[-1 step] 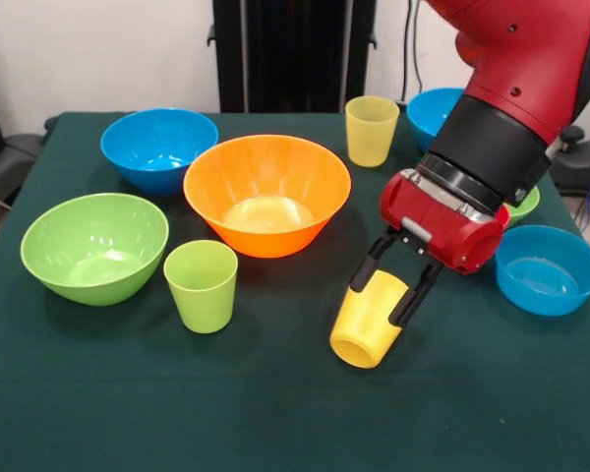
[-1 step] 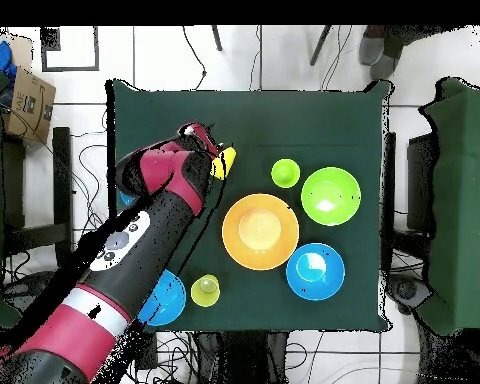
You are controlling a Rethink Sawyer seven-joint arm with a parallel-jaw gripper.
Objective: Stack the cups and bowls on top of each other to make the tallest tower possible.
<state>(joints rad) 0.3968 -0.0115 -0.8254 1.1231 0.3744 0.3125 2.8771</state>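
My gripper [image 1: 388, 285] is shut on a bright yellow cup [image 1: 371, 318], its black fingers [image 1: 366, 267] on either side of the cup's mouth end. The cup is tilted with its base pointing down toward the table's front, low over the green cloth; from overhead the yellow cup [image 2: 225, 162] peeks out past the gripper [image 2: 214, 160]. The large orange bowl [image 1: 266, 195] stands upright mid-table, to the left of the gripper. A lime green cup [image 1: 201, 285] and a large lime green bowl [image 1: 94, 246] sit upright further left. Nothing is stacked.
A blue bowl [image 1: 159, 147] stands behind the orange one. A pale yellow cup [image 1: 371, 130] is at the back. A second blue bowl [image 1: 438, 113] and a small green bowl [image 1: 524, 204] are partly hidden by the arm. A shallow blue bowl [image 1: 549, 268] lies at the right.
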